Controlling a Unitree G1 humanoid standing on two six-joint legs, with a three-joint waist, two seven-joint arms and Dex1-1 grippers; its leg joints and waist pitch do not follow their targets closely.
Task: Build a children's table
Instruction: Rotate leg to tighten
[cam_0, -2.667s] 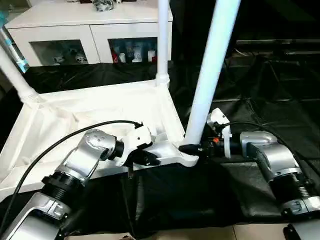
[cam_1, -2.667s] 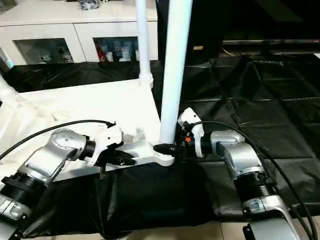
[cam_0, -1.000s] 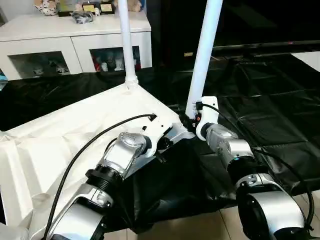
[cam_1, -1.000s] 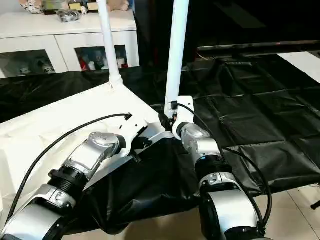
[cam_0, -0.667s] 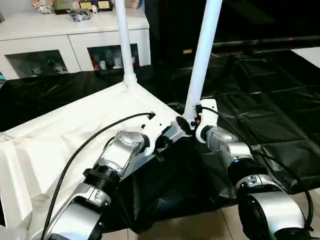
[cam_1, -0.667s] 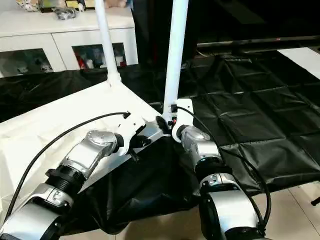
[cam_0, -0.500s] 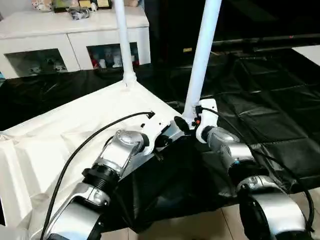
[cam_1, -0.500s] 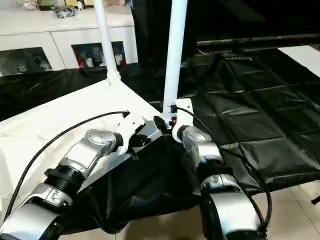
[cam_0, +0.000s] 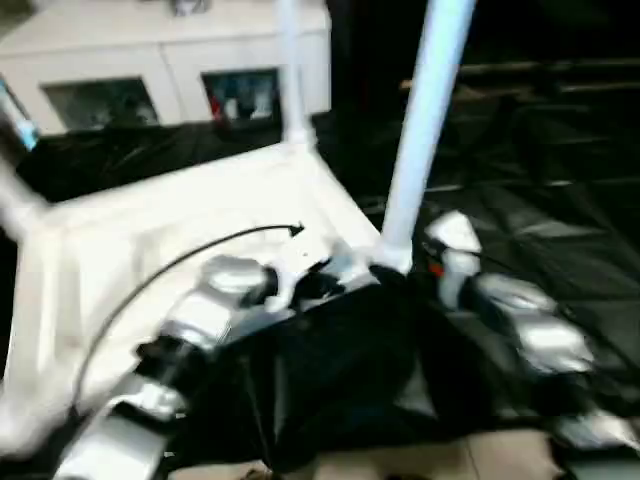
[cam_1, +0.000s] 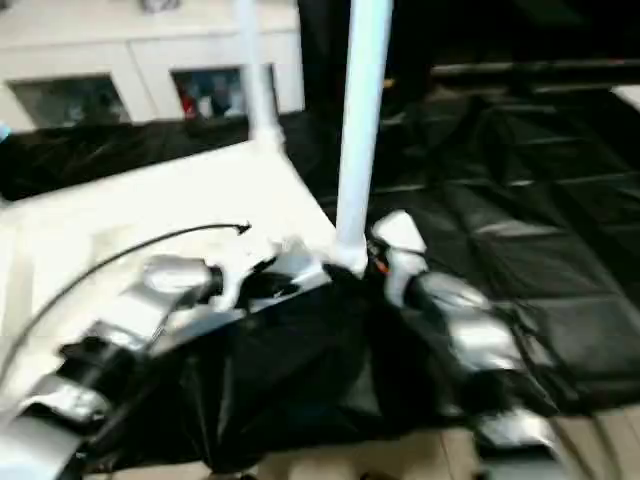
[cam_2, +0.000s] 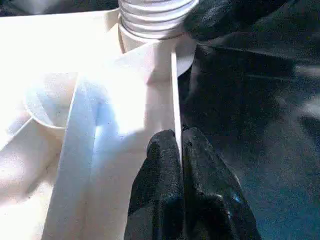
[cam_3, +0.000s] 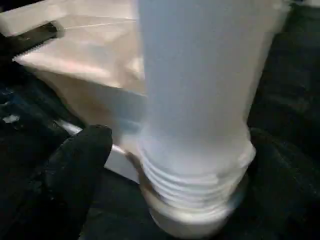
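Observation:
The children's table (cam_0: 180, 210) lies upside down on black cloth, with white legs rising from its corner sockets. The nearest leg (cam_0: 425, 110) stands in the front corner socket, and its ribbed base (cam_3: 195, 175) sits between my right gripper's spread fingers. My right gripper (cam_0: 400, 270) is open; its one clear finger (cam_3: 80, 160) stands off the leg. My left gripper (cam_2: 179, 145) is shut on the thin white rim of the table (cam_2: 125, 115), just left of that corner. A far leg (cam_0: 290, 70) and a left leg (cam_0: 15, 190) also stand up.
A white glass-door cabinet (cam_0: 150, 50) stands behind the table. Black cloth (cam_0: 540, 200) covers the surface to the right and hangs over the front edge. A strip of pale floor (cam_0: 400, 465) shows below. A black cable (cam_0: 200, 250) arcs over my left forearm.
My right gripper's jaws have opened off the base of the near leg. The left gripper keeps its pinch on the rim. The head camera has swung, shifting the whole picture.

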